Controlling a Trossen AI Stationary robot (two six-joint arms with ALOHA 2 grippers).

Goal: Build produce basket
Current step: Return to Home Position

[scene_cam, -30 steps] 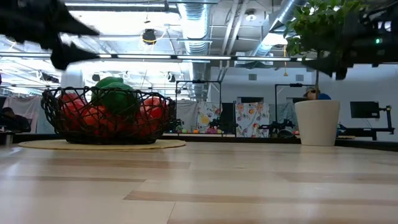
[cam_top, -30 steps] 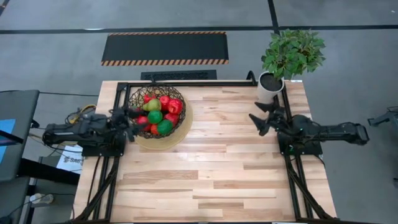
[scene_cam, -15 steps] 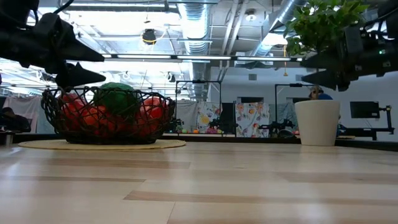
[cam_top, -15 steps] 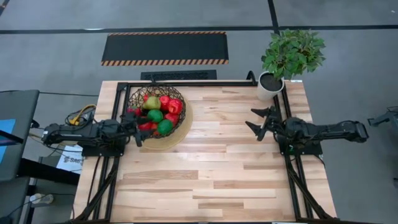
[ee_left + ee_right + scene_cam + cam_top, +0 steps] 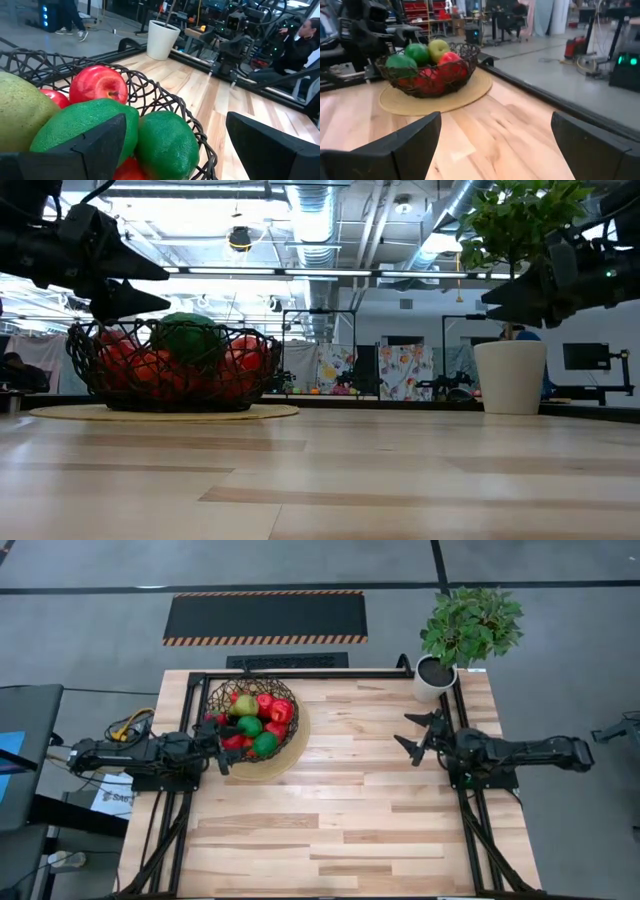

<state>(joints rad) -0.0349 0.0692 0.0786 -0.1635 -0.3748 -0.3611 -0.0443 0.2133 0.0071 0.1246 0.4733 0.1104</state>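
- My left tool (image 5: 218, 743) is open wide. Its two dark fingers (image 5: 95, 145) are spread far apart and hold nothing.
- This tool is up in the air at the left edge of the basket (image 5: 214, 698). In the low view its tips sit a little higher than the basket's rim.
- The basket is round and dark, made of twisty open wire. It stands on a flat round tan mat (image 5: 292, 752) on the far left part of the wood surface (image 5: 340, 810).
- The produce (image 5: 262, 725) is piled up inside the basket and fills it past the rim.
- Close in front of my left tool I see two green ovals (image 5: 165, 142) side by side and touching. A red apple (image 5: 97, 85) lies behind them, and a yellow-green pear (image 5: 15, 115) is next to that.
- More red pieces show through the basket's wire wall in the low view.
- My right tool (image 5: 403, 730) is open too. Its fingers (image 5: 405, 145) are spread and hold nothing.
- The right tool is up in the air over the right side of the surface. It points toward the basket but is well apart from it.
- A white pot (image 5: 433, 680) with a leafy green plant (image 5: 470, 625) stands at the far right corner, near my right tool.
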